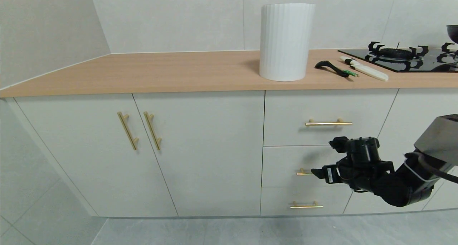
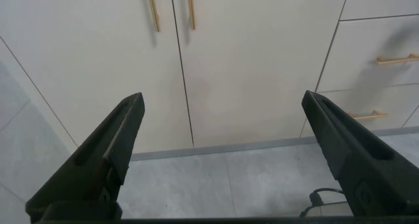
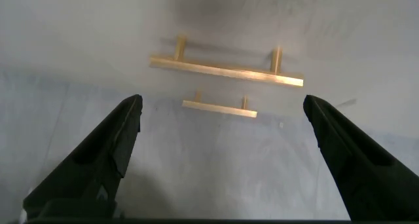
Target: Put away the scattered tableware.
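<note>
Drawer handle [image 1: 302,172] just beside right pincer [image 3: 221,103], spread apart, left pincer [image 2: 222,96] apart

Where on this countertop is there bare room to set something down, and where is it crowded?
The countertop is bare from the left corner to the white cylinder. Right of the cylinder it is crowded: black utensil, white utensil, then the hob.

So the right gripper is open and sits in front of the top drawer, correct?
No. The right gripper is open, but it sits in front of the middle drawer, close to its handle, below the top drawer. The head view shows this.
</note>
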Motion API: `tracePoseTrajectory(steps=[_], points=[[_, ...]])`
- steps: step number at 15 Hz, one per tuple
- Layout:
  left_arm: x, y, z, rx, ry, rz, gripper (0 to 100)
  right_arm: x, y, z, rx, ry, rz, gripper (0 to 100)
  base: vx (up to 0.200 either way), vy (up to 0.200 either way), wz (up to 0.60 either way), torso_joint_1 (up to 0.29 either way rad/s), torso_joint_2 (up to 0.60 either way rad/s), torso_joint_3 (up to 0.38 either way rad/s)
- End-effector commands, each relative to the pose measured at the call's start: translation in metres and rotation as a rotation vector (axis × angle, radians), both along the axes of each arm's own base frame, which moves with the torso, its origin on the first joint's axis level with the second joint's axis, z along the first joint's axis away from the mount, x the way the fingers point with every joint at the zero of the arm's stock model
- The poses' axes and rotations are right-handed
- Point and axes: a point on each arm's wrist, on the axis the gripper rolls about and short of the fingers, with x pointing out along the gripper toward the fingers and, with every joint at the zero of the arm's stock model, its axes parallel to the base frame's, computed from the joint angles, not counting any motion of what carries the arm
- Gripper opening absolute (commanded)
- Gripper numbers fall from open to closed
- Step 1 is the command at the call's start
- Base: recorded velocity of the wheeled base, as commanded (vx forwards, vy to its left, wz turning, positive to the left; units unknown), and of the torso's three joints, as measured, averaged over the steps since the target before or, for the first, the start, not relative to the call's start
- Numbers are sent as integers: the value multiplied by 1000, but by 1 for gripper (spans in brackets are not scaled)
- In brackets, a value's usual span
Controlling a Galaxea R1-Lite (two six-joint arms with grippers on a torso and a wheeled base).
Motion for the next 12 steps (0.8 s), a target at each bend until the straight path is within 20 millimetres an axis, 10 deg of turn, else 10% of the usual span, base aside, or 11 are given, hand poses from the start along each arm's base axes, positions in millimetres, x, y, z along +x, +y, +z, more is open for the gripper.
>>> tracePoseTrajectory(steps=[1, 12], points=[[0, 0, 0, 0, 1, 0, 100, 6, 1, -28, -21, 19, -25, 100, 0, 0, 0, 0, 0, 0], [0, 0, 0, 0, 1, 0, 100, 42, -9, -61, 3, -54, -165, 100, 0, 0, 0, 0, 0, 0]])
